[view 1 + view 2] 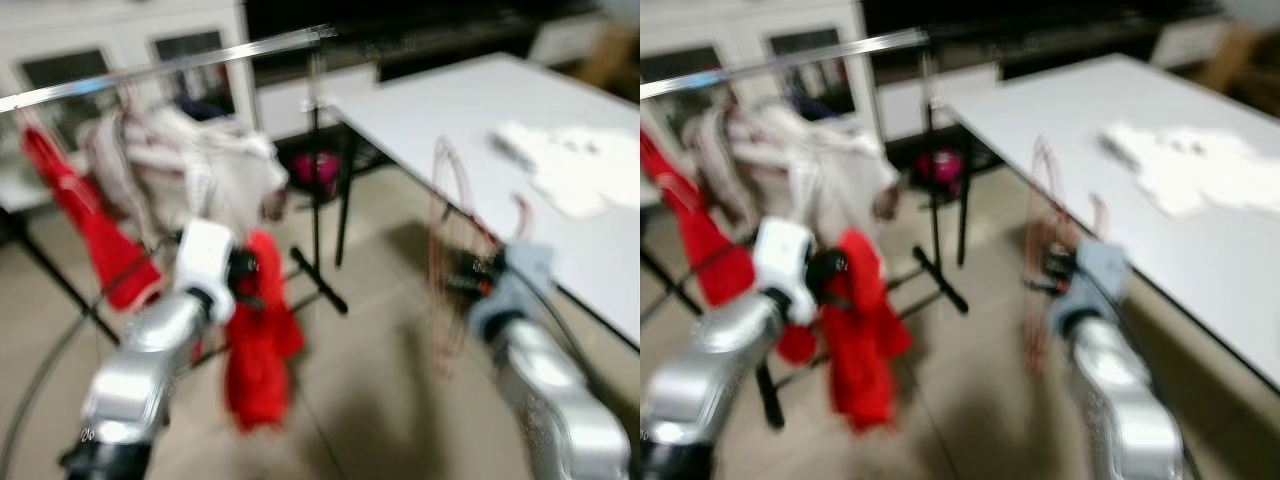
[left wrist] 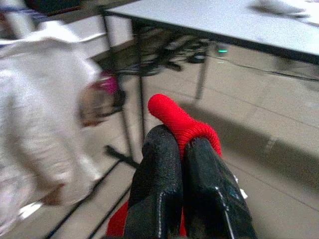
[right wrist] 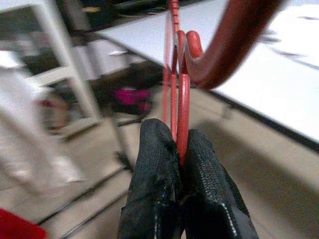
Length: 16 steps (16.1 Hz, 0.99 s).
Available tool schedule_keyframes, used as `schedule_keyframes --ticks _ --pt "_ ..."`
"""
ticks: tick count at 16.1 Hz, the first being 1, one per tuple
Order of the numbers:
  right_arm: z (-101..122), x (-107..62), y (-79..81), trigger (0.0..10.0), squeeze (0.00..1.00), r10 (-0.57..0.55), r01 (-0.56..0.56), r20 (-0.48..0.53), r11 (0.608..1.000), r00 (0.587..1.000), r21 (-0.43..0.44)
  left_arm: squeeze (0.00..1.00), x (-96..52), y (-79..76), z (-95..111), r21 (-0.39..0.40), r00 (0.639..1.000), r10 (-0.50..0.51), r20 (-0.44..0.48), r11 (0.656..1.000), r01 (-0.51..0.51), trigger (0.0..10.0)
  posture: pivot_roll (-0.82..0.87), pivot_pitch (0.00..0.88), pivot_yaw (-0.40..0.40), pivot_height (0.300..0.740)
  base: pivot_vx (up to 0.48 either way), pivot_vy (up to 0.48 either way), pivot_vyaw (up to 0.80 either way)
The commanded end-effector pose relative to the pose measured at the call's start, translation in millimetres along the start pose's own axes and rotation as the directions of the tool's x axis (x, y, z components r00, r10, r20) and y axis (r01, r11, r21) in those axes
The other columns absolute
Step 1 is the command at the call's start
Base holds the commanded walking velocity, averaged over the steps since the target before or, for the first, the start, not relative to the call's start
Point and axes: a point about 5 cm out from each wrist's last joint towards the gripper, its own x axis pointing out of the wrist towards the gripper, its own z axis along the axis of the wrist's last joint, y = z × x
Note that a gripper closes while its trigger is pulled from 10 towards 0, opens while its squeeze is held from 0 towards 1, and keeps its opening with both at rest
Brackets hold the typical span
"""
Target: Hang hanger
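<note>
My right gripper (image 3: 180, 149) is shut on a red plastic hanger (image 3: 183, 94), whose hook curves up above the fingers. In the blurred eye views the red hanger (image 1: 452, 215) hangs upright in front of my right arm beside the white table. My left gripper (image 2: 182, 149) is shut on a red knitted garment (image 2: 180, 123), which droops from my left arm as the red garment (image 1: 262, 345). A silver clothes rail (image 1: 170, 65) runs across the upper left, with white clothes (image 1: 195, 160) and another red garment (image 1: 85, 215) hanging on it.
A white table (image 1: 450, 110) with a white cloth (image 1: 575, 165) on it fills the right side. The rack's black upright and foot (image 1: 318, 200) stand between the rail and the table. White cabinets line the back wall. Beige tile floor lies below.
</note>
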Motion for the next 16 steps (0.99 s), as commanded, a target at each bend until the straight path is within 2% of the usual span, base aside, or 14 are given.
schedule_keyframes --ticks 1,3,4,5,7,9,10,12,14,16 --pt "4.7 0.9 9.1 10.0 0.00 0.031 -0.031 0.020 0.999 0.999 0.008 0.00 -2.2 8.0 11.1 0.067 0.999 0.027 0.039 0.997 -0.030 10.0 -0.02 0.000 0.045 0.740 0.000 -0.480 -0.80" --pt "4.5 1.3 9.5 10.0 0.00 0.034 -0.034 0.018 0.999 0.999 0.003 0.00 -1.6 6.4 10.1 0.072 0.999 0.024 0.035 0.997 -0.027 10.0 -0.02 0.000 0.042 0.740 0.000 -0.480 -0.40" --pt "4.0 1.6 8.6 10.0 0.00 0.035 -0.035 0.015 0.999 0.999 -0.002 0.00 -1.5 5.9 6.9 0.007 0.999 0.025 0.023 1.000 -0.025 10.0 -0.02 0.000 0.038 0.740 0.000 0.480 0.00" --pt "3.9 1.8 8.2 10.0 0.00 0.035 -0.035 0.014 0.999 0.999 -0.005 0.00 -1.9 7.8 7.0 -0.002 0.999 0.035 0.024 0.999 -0.035 10.0 -0.02 0.000 0.036 0.740 0.000 0.480 0.00" --pt "3.3 2.1 8.0 10.0 0.00 0.033 -0.033 0.011 0.999 0.999 -0.008 0.00 -1.7 10.2 6.8 0.019 0.999 0.043 0.023 0.999 -0.044 10.0 -0.02 0.000 0.037 0.740 0.000 0.480 -0.80" --pt "3.4 2.0 7.5 10.0 0.00 0.030 -0.030 0.012 1.000 0.999 -0.009 0.00 -0.5 10.5 7.6 0.046 0.998 0.049 0.028 0.998 -0.050 10.0 -0.03 0.000 0.041 0.740 0.000 0.000 -0.80" --pt "3.5 1.9 7.3 10.0 0.00 0.028 -0.028 0.013 1.000 1.000 -0.010 0.00 0.7 9.2 8.0 0.054 0.998 0.047 0.030 0.997 -0.049 10.0 -0.03 0.000 0.041 0.740 0.000 -0.480 -0.80" --pt "4.0 2.1 6.9 10.0 0.00 0.028 -0.027 0.015 1.000 1.000 -0.015 0.00 2.5 5.7 6.6 0.031 0.999 0.042 0.023 0.999 -0.042 10.0 -0.03 0.000 0.041 0.740 0.000 -0.120 0.00" --pt "4.5 2.7 6.0 10.0 0.00 0.027 -0.026 0.016 1.000 1.000 -0.016 0.00 2.7 7.3 5.2 0.009 0.999 0.049 0.017 0.999 -0.050 10.0 -0.03 0.000 0.041 0.740 0.000 0.480 -0.40" --pt "4.2 3.5 6.4 10.0 0.00 0.028 -0.028 0.014 0.999 1.000 -0.017 0.00 2.4 10.0 5.2 0.030 0.998 0.062 0.018 0.998 -0.063 10.0 -0.03 0.000 0.036 0.740 0.000 0.240 -0.80"
